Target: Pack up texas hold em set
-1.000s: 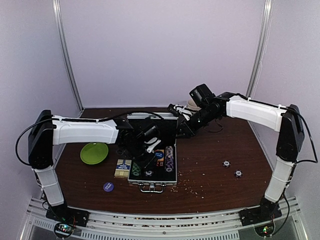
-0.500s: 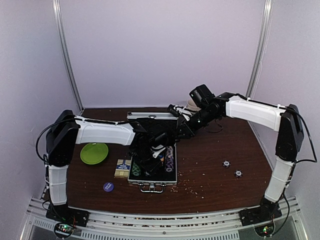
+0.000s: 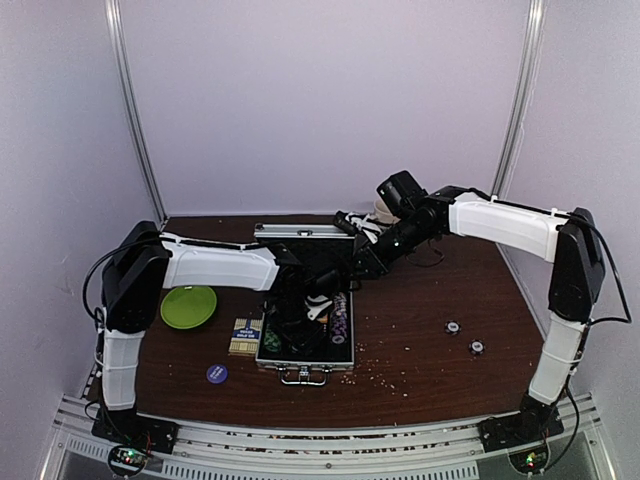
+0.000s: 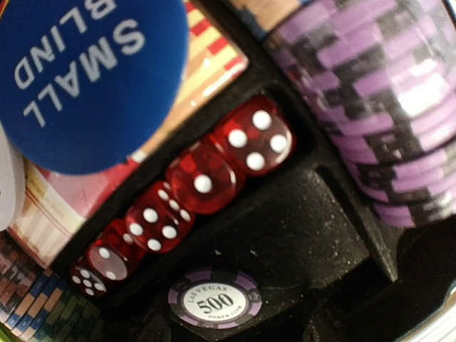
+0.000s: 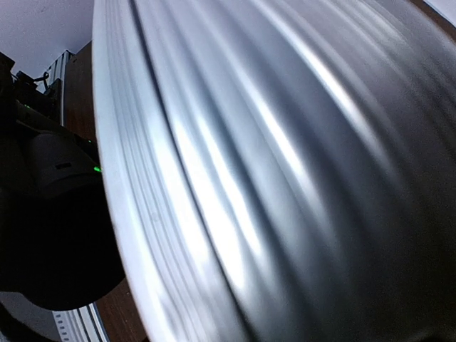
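Note:
The silver briefcase [image 3: 300,368] lies open at the table's middle, its lid [image 3: 300,231] standing up at the back. My left gripper [image 3: 316,304] reaches down into it, jaws open with nothing between them. Under it lie a purple 500 chip [image 4: 214,303], a row of red dice [image 4: 203,184], a purple chip stack [image 4: 385,107] and a blue SMALL BLIND button [image 4: 85,71]. My right gripper [image 3: 354,262] is shut on the lid's right edge; the ribbed lid [image 5: 285,178] fills its view and hides its fingers. A card deck box [image 3: 246,335] lies left of the case.
A green plate [image 3: 188,306] sits at the left. A blue round button [image 3: 216,373] lies near the front left. Two small round pieces [image 3: 452,326] [image 3: 477,347] lie on the right. A beige mug [image 3: 384,210] stands behind the right arm. Crumbs [image 3: 385,372] dot the table front.
My left arm has swung its elbow rightward and pushed the gripper deeper into the case. The right arm and the lid have stayed put.

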Motion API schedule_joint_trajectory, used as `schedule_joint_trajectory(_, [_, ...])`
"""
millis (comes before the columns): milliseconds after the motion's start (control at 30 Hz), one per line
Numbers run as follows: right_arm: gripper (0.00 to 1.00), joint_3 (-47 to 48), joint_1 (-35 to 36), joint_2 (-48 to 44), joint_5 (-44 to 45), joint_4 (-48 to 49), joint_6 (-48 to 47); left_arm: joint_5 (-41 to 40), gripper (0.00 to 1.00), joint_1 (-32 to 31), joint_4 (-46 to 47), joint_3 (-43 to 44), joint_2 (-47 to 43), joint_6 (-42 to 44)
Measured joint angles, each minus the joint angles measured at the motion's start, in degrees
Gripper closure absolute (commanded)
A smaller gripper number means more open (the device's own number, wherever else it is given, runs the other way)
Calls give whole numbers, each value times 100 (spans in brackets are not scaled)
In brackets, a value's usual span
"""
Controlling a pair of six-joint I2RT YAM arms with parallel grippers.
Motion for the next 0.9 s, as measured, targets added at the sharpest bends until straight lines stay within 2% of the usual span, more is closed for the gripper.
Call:
schedule_joint_trajectory(333, [63,61,-4,42,-59,-39,-2,-20,51,17,-291,282,201,7])
schedule_joint_trajectory(533, [63,61,-7,42,-61,-42,-2,-133,55,15,-297,284,192,9])
schedule_joint_trajectory(900, [63,74,-7,61,-81,-33,0,-472,57,-227,837,-553,-761,-2])
